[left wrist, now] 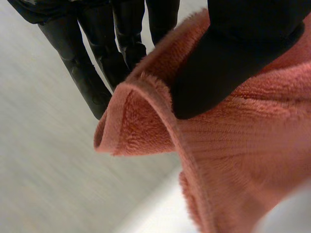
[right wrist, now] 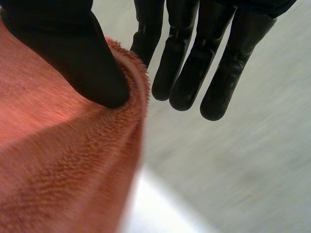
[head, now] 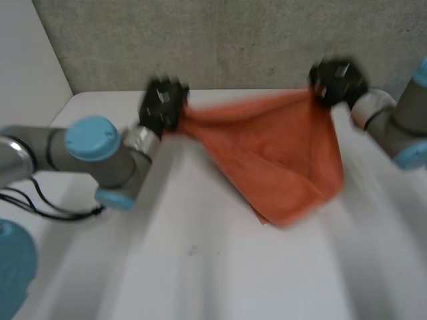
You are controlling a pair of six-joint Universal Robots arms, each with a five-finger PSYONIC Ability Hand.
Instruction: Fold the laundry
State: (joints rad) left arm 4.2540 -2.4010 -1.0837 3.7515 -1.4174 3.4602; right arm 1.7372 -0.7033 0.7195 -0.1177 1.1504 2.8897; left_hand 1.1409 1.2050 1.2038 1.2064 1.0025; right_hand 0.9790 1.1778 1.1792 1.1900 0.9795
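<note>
With left hand [head: 162,105], pinches one top corner of orange towel [head: 280,155] between thumb and straight fingers [left wrist: 92,82]; with right hand [head: 337,81], pinches the other likewise. Leaves open tabletop [head: 200,280] nearest; points towel's lower tip nearward, stretches its long top edge left-right farther back, before wall [head: 233,40].

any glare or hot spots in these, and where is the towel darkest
Head view: no glare, towel fairly evenly lit. Left wrist view: a bright washed-out patch of table beside the towel's edge. Right wrist view: a similar bright patch; towel lightest by the right robot hand, darker farther from it.
</note>
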